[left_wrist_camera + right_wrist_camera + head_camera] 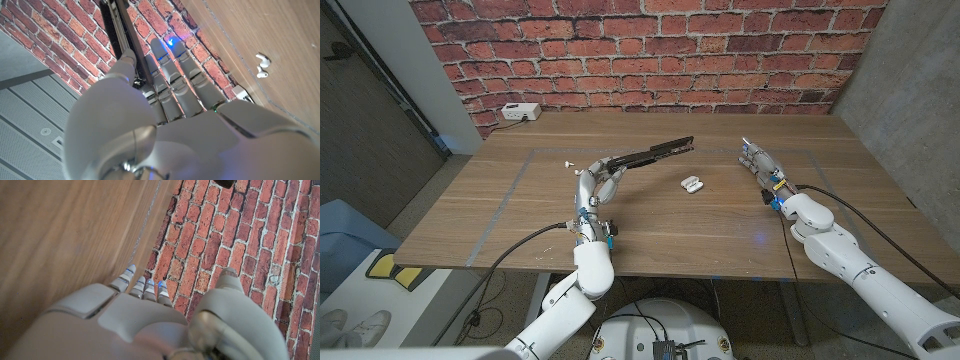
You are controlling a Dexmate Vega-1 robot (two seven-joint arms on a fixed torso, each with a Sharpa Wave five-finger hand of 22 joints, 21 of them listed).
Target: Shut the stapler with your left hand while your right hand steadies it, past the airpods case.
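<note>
Black stapler (648,155) open, lifted off counter (520,200), gripped by left hand (601,180). Right hand (761,165) apart, fingers extended, holding nothing. Steadying, shutting remain.

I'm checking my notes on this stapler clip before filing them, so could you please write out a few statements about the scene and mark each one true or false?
1. The left hand holds the stapler. True.
2. The right hand is touching the stapler. False: it stands apart from it, on the far side of the airpods case.
3. The airpods case lies on the table between the two hands. True.
4. The stapler lies flat on the table. False: the left hand holds it raised, slanting up towards the robot's right.
5. A white box sits at the table's far left corner. True.
</note>
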